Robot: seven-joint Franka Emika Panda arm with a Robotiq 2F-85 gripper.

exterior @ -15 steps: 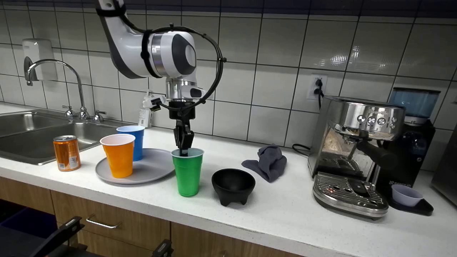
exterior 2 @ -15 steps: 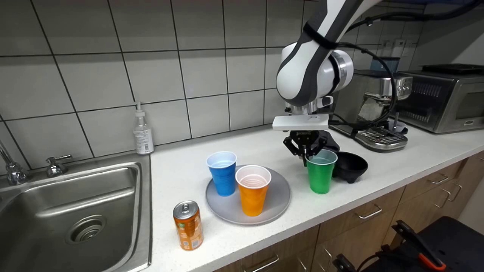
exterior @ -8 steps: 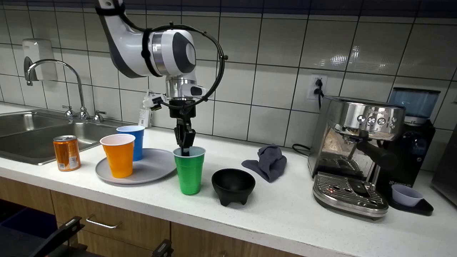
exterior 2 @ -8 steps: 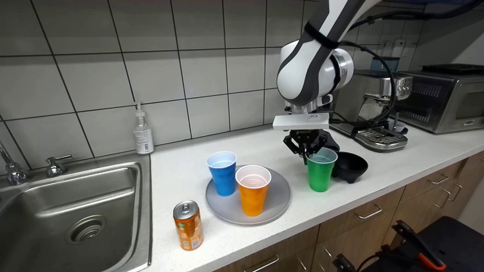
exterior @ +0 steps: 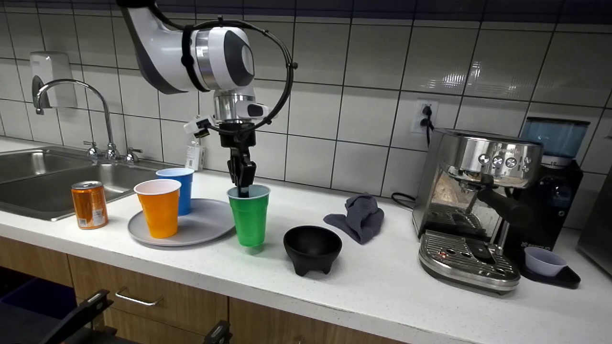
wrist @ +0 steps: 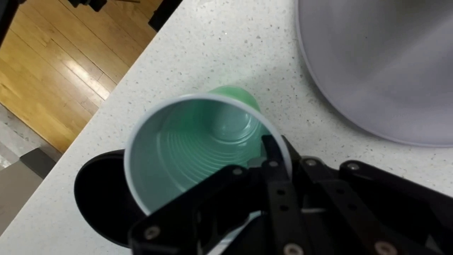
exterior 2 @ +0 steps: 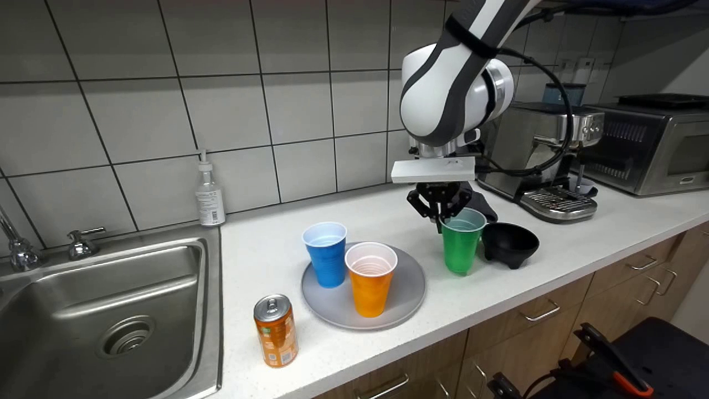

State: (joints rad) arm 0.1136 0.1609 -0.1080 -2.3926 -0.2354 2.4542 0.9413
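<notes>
The gripper (wrist: 280, 146) pinches the side of a green cup (exterior: 250, 217) just above the bench (exterior: 382, 291).
The gripper's jaws are drawn narrow on the cup's rim, one finger inside and one outside; the cup hangs nearly upright below the gripper, its base just clear of the surface. On one side of the gripper, just beside the cup, stands a black bowl (exterior: 313, 251) on short feet. On the opposite side, near the gripper, lies a gray plate (exterior 2: 409, 288) bearing an orange cup (exterior 2: 370, 293) and a blue cup (exterior 2: 327, 266). Farther from the gripper than the bowl is a crumpled dark cloth (exterior: 362, 217); well beyond that stands an espresso machine (exterior: 478, 162). Past the plate, well apart from the gripper, stand an orange can (exterior 2: 277, 335) and, beyond it, a sink (exterior 2: 210, 310).
</notes>
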